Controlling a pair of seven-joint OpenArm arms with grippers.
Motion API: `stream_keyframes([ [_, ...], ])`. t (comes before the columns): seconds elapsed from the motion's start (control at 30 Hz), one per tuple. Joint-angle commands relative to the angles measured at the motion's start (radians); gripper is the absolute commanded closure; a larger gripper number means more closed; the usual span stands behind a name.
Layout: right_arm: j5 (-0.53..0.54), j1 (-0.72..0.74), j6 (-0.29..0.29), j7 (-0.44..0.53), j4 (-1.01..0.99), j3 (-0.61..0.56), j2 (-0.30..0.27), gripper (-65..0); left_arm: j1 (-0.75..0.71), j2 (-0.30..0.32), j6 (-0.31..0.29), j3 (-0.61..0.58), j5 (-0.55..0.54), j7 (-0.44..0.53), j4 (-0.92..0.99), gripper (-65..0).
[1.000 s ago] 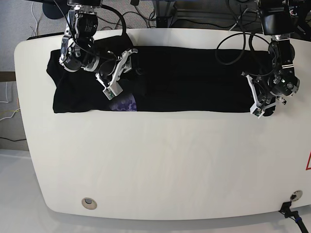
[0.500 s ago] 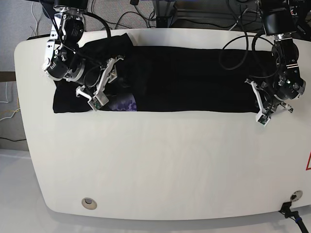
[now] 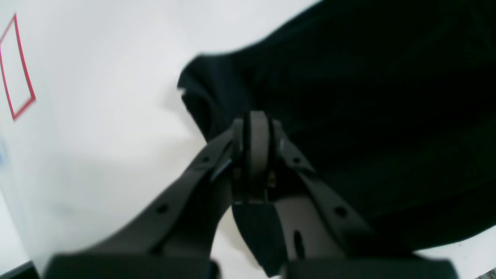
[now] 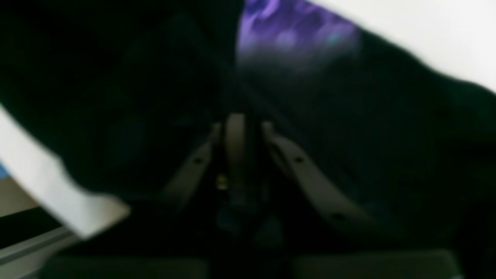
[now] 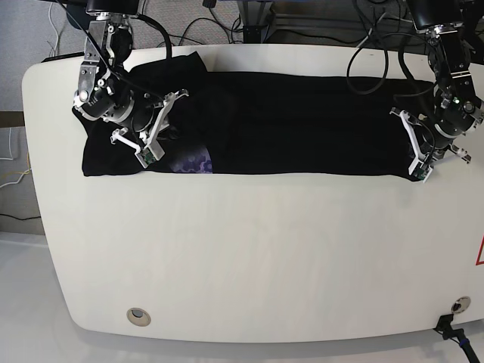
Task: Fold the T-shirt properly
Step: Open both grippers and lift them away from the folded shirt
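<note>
The black T-shirt [image 5: 302, 121] lies in a long folded band across the far half of the white table [image 5: 249, 249], with its purple print [image 5: 193, 161] at the near left edge. My left gripper [image 5: 418, 168] is at the shirt's right end. In the left wrist view it [image 3: 252, 120] is shut over the shirt's corner [image 3: 217, 89], with dark cloth beyond the fingers. My right gripper [image 5: 160, 134] is over the shirt's left part. In the blurred right wrist view it [image 4: 235, 122] is closing amid black cloth, just short of the print [image 4: 286, 35].
A red outlined mark [image 5: 479, 253] sits near the table's right edge and also shows in the left wrist view [image 3: 17, 77]. A round metal grommet [image 5: 138, 315] is at the front left. Cables [image 5: 227, 19] hang behind the table's back edge.
Both arms moved outward. My right gripper went left and forward, and the shirt's top left bunched into a raised fold. My left gripper shifted right and back at the shirt's right end.
</note>
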State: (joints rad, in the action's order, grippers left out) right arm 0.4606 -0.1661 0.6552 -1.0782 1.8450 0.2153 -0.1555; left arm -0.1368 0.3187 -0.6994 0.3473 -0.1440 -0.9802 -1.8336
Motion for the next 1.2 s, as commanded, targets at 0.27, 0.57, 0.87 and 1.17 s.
stream_keyframes([
  [0.27, -0.211, -0.005, 0.010, 0.203, -0.163, -0.003, 0.032, 0.0, -0.042, -0.014, 0.001, 0.008, -0.007, 0.010, -0.018, 0.0],
  [0.57, -0.210, -0.013, 0.008, 0.220, -0.147, -0.001, 0.026, 0.0, -0.036, -0.019, 0.001, 0.206, -0.007, 0.010, -0.021, 0.0],
  [0.87, -0.214, -0.036, 0.002, 0.152, 0.153, 0.003, 0.076, 0.0, -0.077, -0.019, 0.001, 0.344, -0.010, 0.010, -0.021, 0.0],
  [1.17, -0.216, -0.099, 0.001, 0.246, 0.160, 0.014, 0.089, 0.0, -0.125, -0.022, 0.001, 0.347, -0.010, 0.011, -0.021, 0.0],
])
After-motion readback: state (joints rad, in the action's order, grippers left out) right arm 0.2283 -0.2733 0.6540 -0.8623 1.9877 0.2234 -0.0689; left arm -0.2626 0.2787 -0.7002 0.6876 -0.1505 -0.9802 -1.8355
